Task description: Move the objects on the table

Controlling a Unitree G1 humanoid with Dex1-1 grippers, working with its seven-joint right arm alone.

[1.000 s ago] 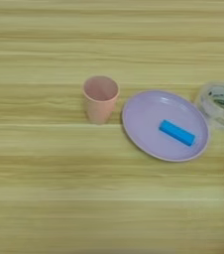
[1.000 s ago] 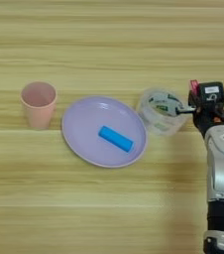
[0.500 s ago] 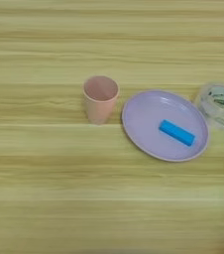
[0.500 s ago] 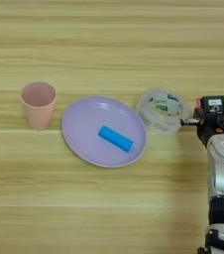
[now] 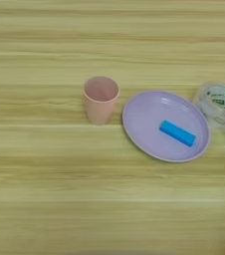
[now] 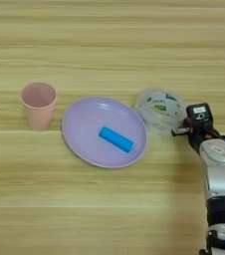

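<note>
Lilac plate (image 6: 84, 142) holds blue block (image 6: 116, 139), pink cup (image 6: 38, 104) left. Your right gripper (image 6: 184, 128) beside tape roll (image 6: 160, 110); jaw state unclear.

Table (image 5: 45, 199) with cup (image 5: 100, 98), plate (image 5: 149, 129), tape roll (image 6: 160, 109)

The gripper (image 6: 198, 119) lies outside the left eye view; its finger opening cannot be read. The forearm (image 6: 221, 199) is cut by the bottom edge. Print on the tape roll (image 6: 160, 108) is illegible.

Even bright light, soft blur
</note>
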